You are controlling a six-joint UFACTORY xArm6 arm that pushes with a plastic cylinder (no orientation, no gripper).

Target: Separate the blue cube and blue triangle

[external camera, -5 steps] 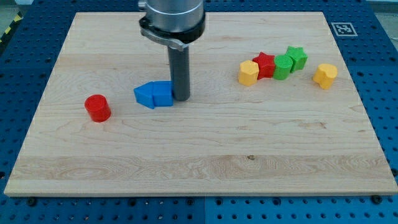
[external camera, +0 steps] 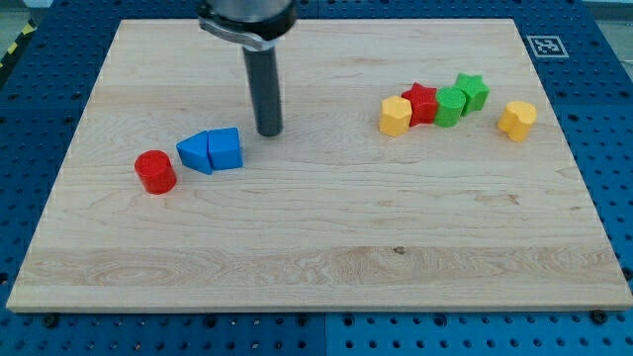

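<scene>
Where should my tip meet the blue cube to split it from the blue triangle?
Push the blue cube at its upper left corner beside the seam, coming from the view's top. The blue triangle touches its left face, and my tip sits just upper right.

**Our rod stands upright over the counter**

Our arm enters from the view's top, its grey metal collar cut off by the frame edge. From it our straight dark rod hangs vertically. My tip (external camera: 268, 133) rests low at the counter surface, left of the view's centre.
</scene>
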